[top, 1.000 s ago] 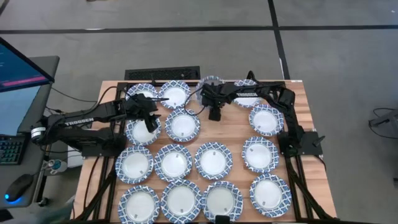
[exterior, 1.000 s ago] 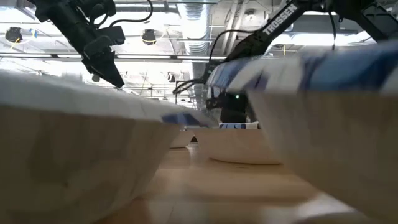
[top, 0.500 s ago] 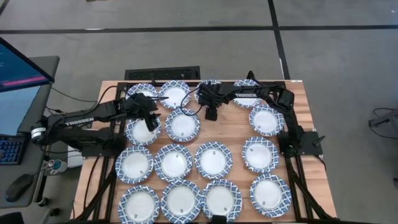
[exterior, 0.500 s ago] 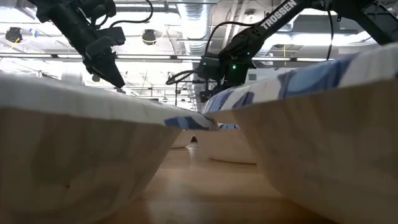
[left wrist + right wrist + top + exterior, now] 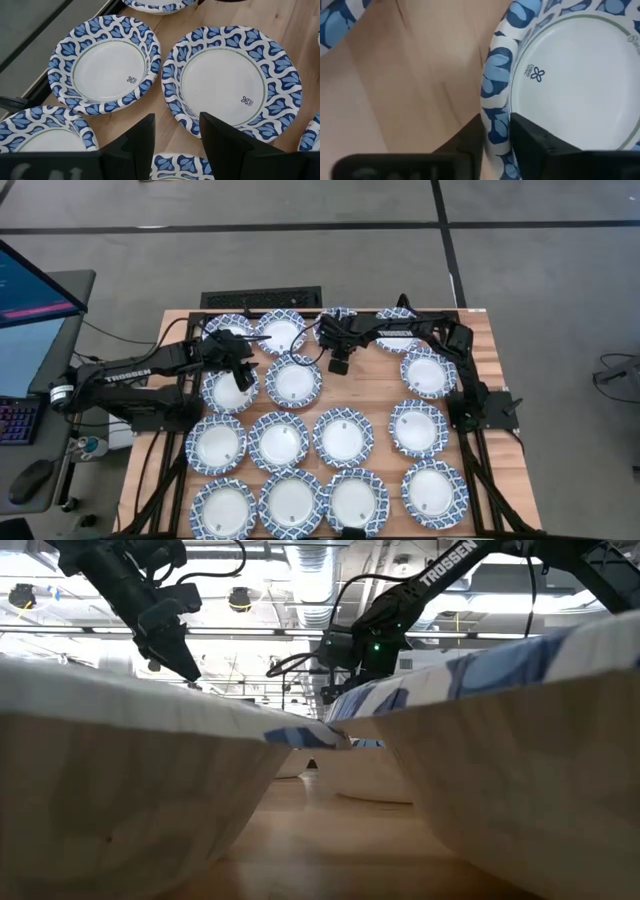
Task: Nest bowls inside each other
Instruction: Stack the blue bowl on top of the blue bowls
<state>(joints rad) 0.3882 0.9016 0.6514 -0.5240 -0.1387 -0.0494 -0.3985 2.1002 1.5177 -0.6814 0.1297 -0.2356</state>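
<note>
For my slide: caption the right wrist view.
Right gripper pinching the patterned rim of a bowl above the wooden table.

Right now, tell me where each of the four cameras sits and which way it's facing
High view: above the table, looking straight down on the bowls and both arms.
Low view: at tabletop height, looking level across; bowl walls up close, both arms above.
Left wrist view: on the left arm, looking down past the open left gripper at two bowls.
Right wrist view: on the right arm; the right gripper pinches a bowl rim.
Shared: the high view shows that same right gripper near the table's far edge.
</note>
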